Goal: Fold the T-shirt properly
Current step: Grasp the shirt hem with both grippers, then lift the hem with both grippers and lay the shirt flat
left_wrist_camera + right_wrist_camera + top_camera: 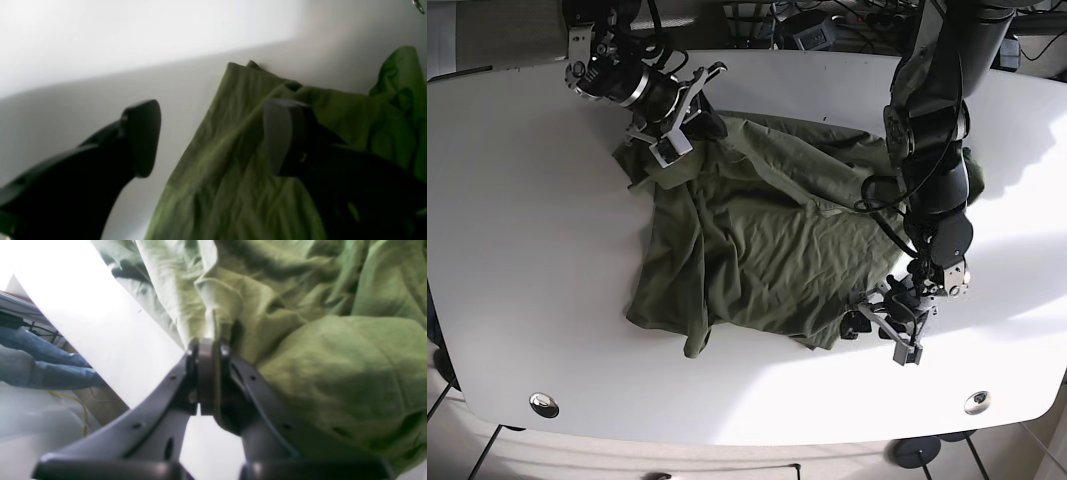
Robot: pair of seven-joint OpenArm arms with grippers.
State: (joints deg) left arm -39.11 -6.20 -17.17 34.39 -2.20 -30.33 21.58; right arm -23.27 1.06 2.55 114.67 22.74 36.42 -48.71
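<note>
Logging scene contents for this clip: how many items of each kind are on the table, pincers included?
Green T-shirt: 1
Pincers: 2, the left pincer open beside the shirt's edge, the right pincer shut on the fabric
Round metal fittings in the white table: 2, one and another
Total: 5

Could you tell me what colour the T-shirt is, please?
The T-shirt is plain olive green, shown best in the base view.
</note>
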